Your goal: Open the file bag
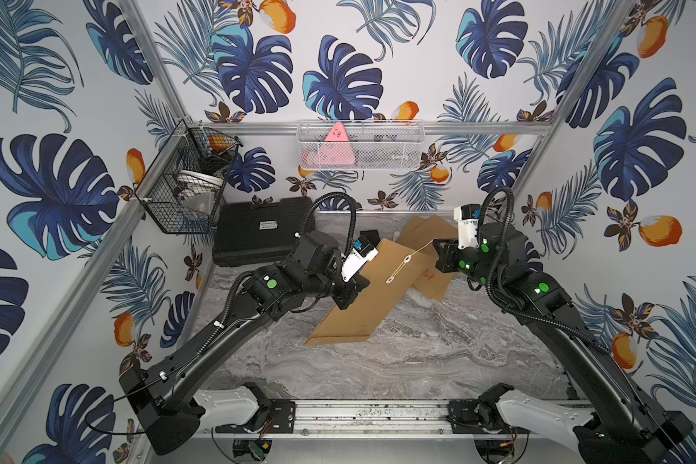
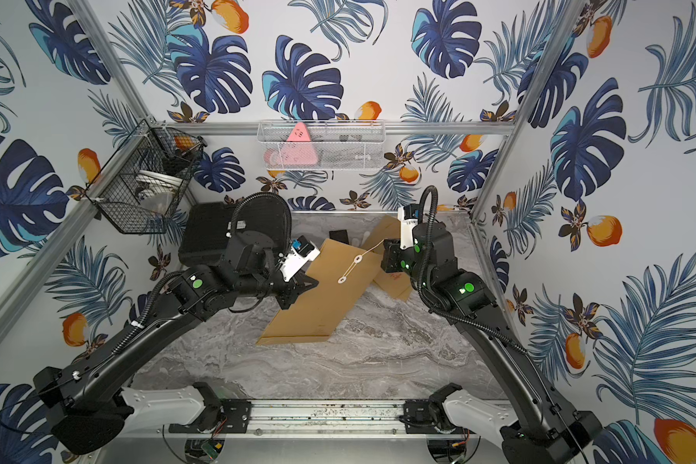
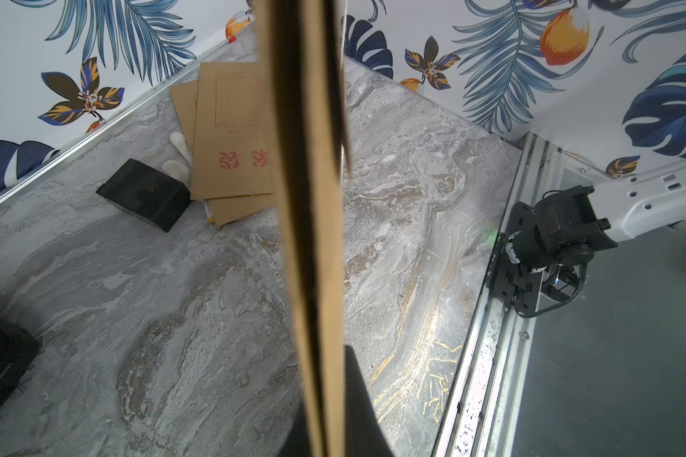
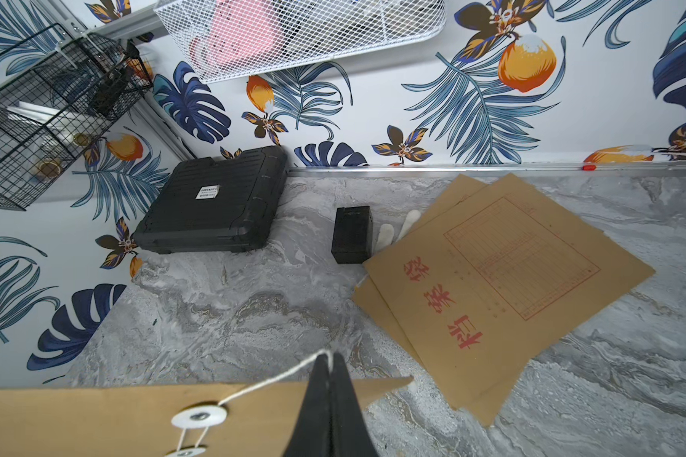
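The file bag (image 1: 362,309) (image 2: 318,301) is a brown paper envelope held tilted above the marble table. My left gripper (image 1: 348,295) (image 2: 294,295) is shut on its left edge; in the left wrist view the file bag (image 3: 313,198) shows edge-on between the jaws of that gripper (image 3: 325,376). Two white discs (image 1: 408,259) (image 1: 389,280) sit on its flap, joined by a loop of string. A white string (image 1: 418,252) (image 4: 270,382) runs taut from the upper disc (image 4: 199,415) to my right gripper (image 1: 434,243) (image 2: 384,243) (image 4: 327,354), which is shut on the string's end.
A stack of other brown envelopes (image 1: 430,229) (image 4: 492,285) lies at the back right. Next to them are a small black box (image 4: 352,233) and white glove fingers (image 4: 397,229). At the back left stands a black case (image 1: 260,233). Wire baskets (image 1: 185,180) (image 1: 360,146) hang on the walls.
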`<state>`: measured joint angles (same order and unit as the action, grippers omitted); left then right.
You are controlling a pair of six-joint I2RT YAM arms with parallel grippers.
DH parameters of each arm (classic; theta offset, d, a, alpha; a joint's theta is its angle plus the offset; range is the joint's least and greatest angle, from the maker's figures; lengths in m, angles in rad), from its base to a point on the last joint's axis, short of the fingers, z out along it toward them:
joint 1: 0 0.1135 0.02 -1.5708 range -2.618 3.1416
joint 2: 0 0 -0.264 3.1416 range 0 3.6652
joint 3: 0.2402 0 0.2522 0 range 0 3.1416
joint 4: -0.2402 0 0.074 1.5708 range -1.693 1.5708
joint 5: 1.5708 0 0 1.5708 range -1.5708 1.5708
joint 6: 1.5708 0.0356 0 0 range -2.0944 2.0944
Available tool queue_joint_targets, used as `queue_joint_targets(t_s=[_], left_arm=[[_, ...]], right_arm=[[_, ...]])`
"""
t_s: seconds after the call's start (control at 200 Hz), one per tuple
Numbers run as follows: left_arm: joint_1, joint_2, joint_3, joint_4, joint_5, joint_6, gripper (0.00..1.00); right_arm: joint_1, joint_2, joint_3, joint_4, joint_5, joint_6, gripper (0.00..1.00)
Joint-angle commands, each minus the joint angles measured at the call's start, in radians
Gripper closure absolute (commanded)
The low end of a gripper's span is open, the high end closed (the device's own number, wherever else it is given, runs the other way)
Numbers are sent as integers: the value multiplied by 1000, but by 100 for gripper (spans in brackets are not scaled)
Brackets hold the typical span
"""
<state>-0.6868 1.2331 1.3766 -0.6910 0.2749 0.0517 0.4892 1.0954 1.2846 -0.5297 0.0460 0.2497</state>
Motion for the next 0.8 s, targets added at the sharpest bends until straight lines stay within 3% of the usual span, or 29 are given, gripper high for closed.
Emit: queue_joint_targets(t_s=[0.0,0.175,0.37,0.796], left_arm=[[-1,-22,-16,96,28,-55,100],[0,-74,-93,258,76,-181,100],[0,-129,-180,415,69,-304,100],[0,-179,-235,541,37,-404,100]], right_arm=[[-1,-15,-12,45,-79,-28,100],[0,-31,-18,67,-159,-61,100],[-1,-33,-24,66,-151,-65,100],[-1,-35,-46,56,-170,-65,100]])
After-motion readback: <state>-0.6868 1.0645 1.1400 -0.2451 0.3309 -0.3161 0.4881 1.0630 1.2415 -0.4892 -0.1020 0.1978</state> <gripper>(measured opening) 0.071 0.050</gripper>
